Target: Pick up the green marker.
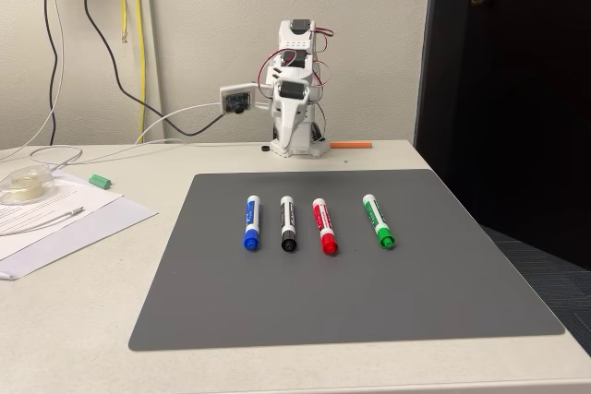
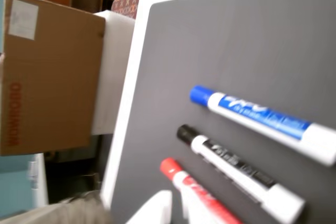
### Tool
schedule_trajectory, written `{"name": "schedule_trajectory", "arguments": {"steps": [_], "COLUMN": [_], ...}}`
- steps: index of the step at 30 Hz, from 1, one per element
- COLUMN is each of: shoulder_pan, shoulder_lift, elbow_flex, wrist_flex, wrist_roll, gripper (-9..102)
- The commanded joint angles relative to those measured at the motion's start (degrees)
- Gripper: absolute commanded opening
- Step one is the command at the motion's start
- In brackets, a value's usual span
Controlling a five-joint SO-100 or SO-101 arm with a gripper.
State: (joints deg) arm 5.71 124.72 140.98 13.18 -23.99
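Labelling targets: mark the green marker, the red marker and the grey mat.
green marker (image 1: 377,220), fixed view, middle of barrel
red marker (image 1: 323,225), fixed view, middle of barrel
grey mat (image 1: 351,302), fixed view, bare front area

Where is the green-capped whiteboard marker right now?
In the fixed view, the green-capped whiteboard marker lies on the grey mat, rightmost of four markers, just right of the red-capped marker.
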Motion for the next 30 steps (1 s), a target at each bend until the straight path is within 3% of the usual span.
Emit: {"name": "schedule_trajectory", "arguments": {"steps": [1, 5, 11, 14, 18, 26, 30], "shoulder_pan": [1.41, 4.57, 6.77, 5.98, 3.87, -2.99, -7.56], "shoulder_lift": [-3.25, -6.06, -10.72, -16.08, -24.87, -31.64, -41.31], "elbow_flex": [-8.53, -14.33, -18.37, -26.54, -41.31, -44.56, -61.17], "wrist_flex": [2.99, 8.96, 8.88, 14.68, 26.54, 26.46, 42.36], "wrist_roll": [-14.24, -32.43, -48.78, -54.14, -56.07, -55.90, -54.67], "gripper": [2, 1, 0, 0, 0, 0, 0]}}
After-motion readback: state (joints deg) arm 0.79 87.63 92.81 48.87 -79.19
